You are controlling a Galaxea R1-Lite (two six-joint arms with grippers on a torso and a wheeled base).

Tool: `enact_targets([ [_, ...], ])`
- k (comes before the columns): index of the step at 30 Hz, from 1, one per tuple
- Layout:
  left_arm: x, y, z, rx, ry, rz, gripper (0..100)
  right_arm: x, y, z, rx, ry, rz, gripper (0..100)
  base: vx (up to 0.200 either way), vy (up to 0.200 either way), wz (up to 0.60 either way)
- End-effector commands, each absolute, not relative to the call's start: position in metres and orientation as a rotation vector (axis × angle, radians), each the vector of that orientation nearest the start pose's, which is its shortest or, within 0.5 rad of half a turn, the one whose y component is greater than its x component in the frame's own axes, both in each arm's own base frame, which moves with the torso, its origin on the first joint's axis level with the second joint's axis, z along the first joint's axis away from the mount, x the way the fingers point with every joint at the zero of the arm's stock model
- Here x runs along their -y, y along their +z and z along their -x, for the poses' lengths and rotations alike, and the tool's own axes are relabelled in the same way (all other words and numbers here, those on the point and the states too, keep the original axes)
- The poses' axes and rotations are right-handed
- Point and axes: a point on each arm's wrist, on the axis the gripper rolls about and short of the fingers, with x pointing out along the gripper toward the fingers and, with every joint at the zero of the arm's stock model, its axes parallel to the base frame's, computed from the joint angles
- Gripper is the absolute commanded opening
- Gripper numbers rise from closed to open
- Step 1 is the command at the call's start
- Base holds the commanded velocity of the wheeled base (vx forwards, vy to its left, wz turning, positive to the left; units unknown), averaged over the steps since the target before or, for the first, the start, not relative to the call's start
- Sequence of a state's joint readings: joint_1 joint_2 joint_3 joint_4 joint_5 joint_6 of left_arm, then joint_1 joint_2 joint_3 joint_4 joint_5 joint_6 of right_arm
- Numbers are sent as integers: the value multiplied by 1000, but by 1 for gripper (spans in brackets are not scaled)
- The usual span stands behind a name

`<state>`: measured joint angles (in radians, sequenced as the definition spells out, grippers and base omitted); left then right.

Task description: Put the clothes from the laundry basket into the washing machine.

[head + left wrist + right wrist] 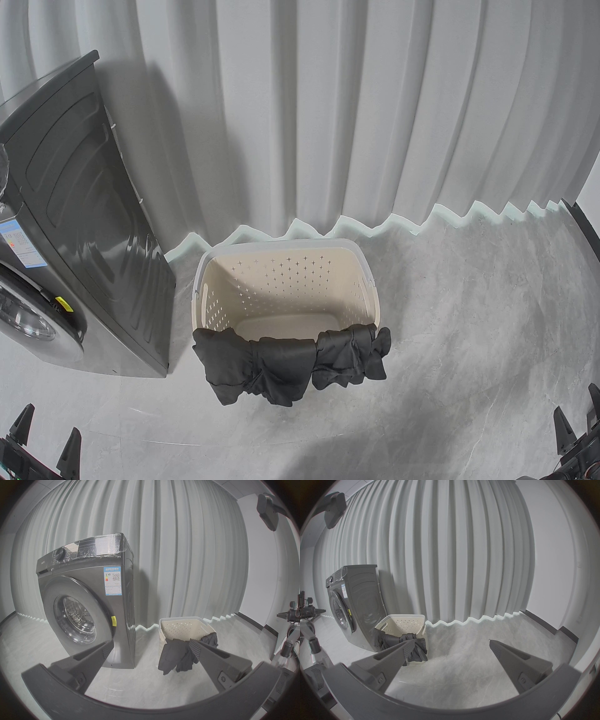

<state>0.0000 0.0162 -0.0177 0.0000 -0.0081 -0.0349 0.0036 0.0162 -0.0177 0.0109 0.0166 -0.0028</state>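
Both claws wide, empty: left gripper (pixel 150 645), right gripper (pixel 450 644) | dark clothes (pixel 281 369) hung over near rim of laundry basket (pixel 281 245) | risk: a tug could tip it; washing machine (pixel 81 237) door looked shut.

— Where did the laundry basket (pixel 284 278) stand?
— On the floor (pixel 481 325), just beside the washing machine (pixel 81 237), before the curtain (pixel 350 112).
— And the clothes (pixel 284 365)?
— Dark, draped over its near rim, hanging outside.
— Anything nearer?
— The left claw (pixel 51 420) and right claw (pixel 576 400), fingers spread, well apart from the basket.
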Motion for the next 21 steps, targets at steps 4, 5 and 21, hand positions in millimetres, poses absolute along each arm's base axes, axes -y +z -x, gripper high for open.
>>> enact_targets([
  [4, 0, 76, 23, 0, -8, 37, 100, 0, 75, 23, -8, 23, 3, 100, -150, 0, 0],
  [5, 0, 76, 23, -2, -8, 32, 100, 0, 75, 23, -9, 23, 3, 100, 0, 0, 0],
  [21, 0, 76, 23, -2, -9, 37, 100, 0, 75, 23, -8, 23, 5, 100, 0, 113, 0],
])
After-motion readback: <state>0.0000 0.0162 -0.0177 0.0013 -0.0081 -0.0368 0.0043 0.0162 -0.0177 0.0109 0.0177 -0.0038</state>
